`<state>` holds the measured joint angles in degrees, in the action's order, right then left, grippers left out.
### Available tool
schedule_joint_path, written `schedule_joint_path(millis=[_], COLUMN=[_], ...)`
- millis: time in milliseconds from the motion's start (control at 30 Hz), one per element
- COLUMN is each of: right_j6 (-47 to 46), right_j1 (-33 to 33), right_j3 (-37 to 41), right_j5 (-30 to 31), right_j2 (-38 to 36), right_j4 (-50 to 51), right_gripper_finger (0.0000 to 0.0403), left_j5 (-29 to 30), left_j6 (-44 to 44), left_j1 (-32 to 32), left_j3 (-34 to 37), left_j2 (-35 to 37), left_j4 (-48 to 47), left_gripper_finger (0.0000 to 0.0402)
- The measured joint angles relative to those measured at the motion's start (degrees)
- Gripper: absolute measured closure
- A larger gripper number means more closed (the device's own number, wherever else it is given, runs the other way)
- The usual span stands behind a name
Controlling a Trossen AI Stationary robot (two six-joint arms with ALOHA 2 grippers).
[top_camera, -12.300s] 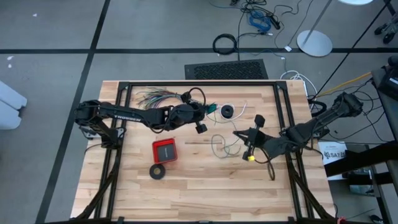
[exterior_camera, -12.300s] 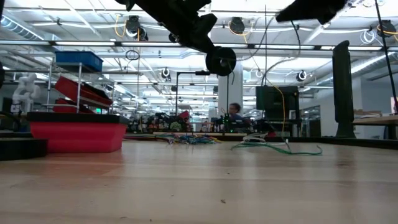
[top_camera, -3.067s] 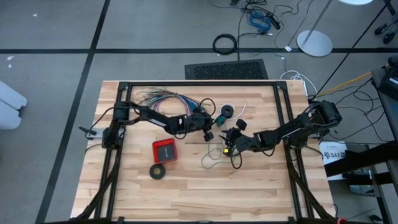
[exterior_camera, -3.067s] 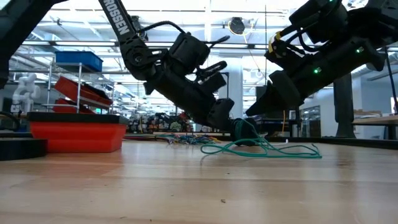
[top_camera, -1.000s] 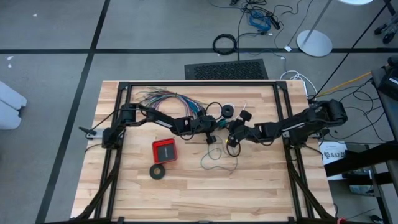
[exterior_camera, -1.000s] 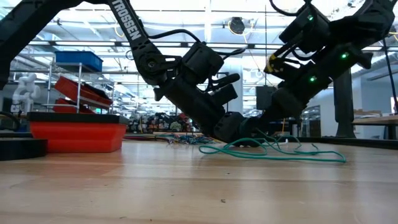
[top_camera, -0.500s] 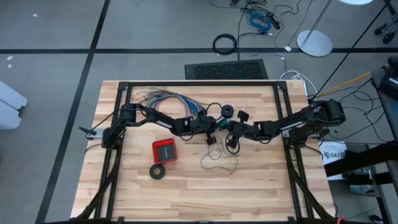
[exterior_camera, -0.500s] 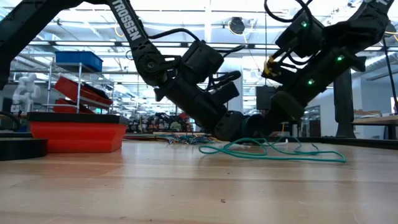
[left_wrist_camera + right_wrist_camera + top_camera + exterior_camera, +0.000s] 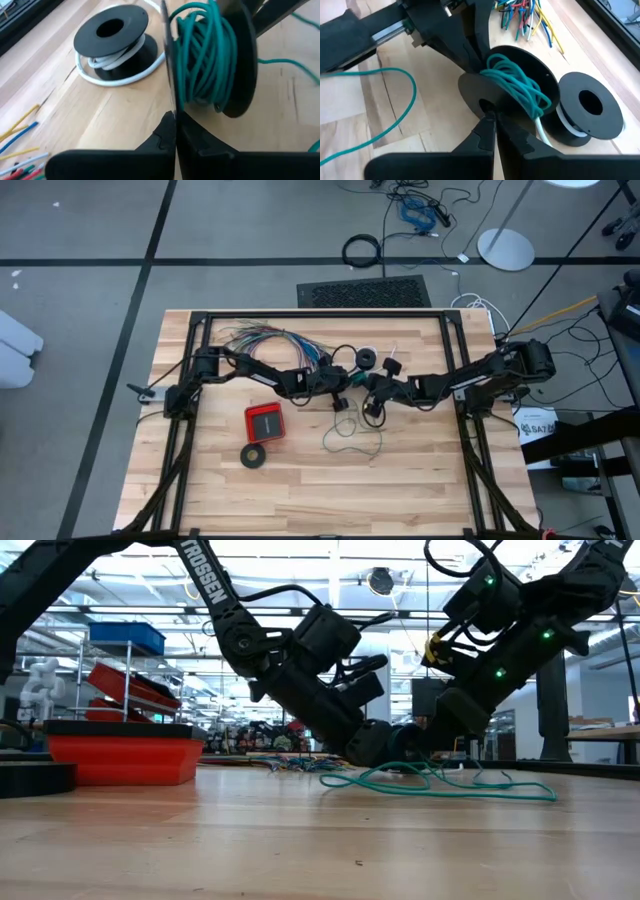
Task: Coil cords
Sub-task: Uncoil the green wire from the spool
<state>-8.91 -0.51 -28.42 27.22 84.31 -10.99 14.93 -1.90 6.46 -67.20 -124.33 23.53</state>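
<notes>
Near the middle of the desk, toward its far edge, both grippers meet at a black spool (image 9: 507,85) with the teal-green wire (image 9: 207,47) wound on it. The left gripper (image 9: 175,122) pinches one flange with fingers pressed together; the right gripper (image 9: 492,120) pinches the other flange. Loose teal wire trails toward the near edge. The white cord (image 9: 117,60) lies on its own spool just beside.

— What's lying on that wooden table (image 9: 300,490)?

— Toward the back, a fan of many-coloured wires (image 9: 262,338). Beside it a small black spool (image 9: 366,359) lies flat, wound with white cord (image 9: 117,59). Nearer the front, a red box (image 9: 265,422) and a black ring (image 9: 254,456), close together.

— And the green stuff?

— Loose teal wire (image 9: 350,438) trailing over the boards, mid-table. Its far end I can't quite follow.
</notes>
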Motion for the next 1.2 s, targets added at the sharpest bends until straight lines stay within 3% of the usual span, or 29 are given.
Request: schedule_joint_path(millis=[567, 933, 1200], right_j6=[-1.5, -1.9, -1.3], right_j1=[-7.6, -7.4, -7.3], right_j3=[-0.1, -0.1, -0.1], right_j5=[15.1, 14.8, 11.4], right_j2=[-1.1, -1.5, -1.5], right_j4=[3.4, 2.8, 0.7], right_gripper_finger=[0.0261, 0.0252, 0.0252], left_j5=[0.6, 0.4, 0.4], left_j6=[0.1, 0.0, -1.8], left_j1=[-1.1, -2.4, -3.8], left_j3=[0.0, 0.0, 0.0], left_j2=[0.0, 1.4, 4.2], left_j4=[-2.0, -2.0, -2.2], left_gripper_finger=[0.0400, 0.0400, 0.0400])
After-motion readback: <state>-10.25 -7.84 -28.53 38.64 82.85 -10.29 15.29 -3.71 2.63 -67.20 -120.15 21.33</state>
